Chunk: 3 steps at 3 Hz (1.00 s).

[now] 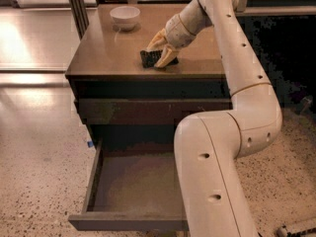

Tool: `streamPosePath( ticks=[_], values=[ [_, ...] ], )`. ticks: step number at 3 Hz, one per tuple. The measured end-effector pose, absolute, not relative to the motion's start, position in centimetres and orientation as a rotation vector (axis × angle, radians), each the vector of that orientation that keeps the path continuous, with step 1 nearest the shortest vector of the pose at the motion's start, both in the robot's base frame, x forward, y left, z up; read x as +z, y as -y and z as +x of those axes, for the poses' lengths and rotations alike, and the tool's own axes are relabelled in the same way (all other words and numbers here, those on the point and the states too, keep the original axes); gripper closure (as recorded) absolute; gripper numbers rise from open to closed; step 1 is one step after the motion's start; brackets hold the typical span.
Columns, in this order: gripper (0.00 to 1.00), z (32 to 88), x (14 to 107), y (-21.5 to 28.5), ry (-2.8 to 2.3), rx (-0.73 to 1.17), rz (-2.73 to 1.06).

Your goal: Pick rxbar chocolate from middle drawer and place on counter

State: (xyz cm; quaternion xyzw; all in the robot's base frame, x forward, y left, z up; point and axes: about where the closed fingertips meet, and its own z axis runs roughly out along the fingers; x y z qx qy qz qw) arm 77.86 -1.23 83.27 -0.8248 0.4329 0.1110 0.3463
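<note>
The rxbar chocolate (147,59), a small black bar, lies low on the tan counter (106,53) near its front middle. My gripper (160,50) reaches down from the right, its yellow fingers (166,58) opening at the bar's right end. The bar touches or nearly touches the counter top. The middle drawer (133,184) stands pulled out below, and its grey-brown floor shows nothing on it. My arm hides the drawer's right part.
A white bowl (124,16) stands at the counter's back left. A scuffed closed drawer front (143,110) sits above the open drawer. Speckled floor (39,181) lies to the left, and dark vertical posts (76,6) stand behind the counter.
</note>
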Motion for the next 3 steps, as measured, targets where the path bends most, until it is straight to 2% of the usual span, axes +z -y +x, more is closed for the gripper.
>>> streamPosePath(
  ticks=[3],
  values=[
    [0.15,77.98,83.45,1.04,-1.123,0.284,-2.135]
  ],
)
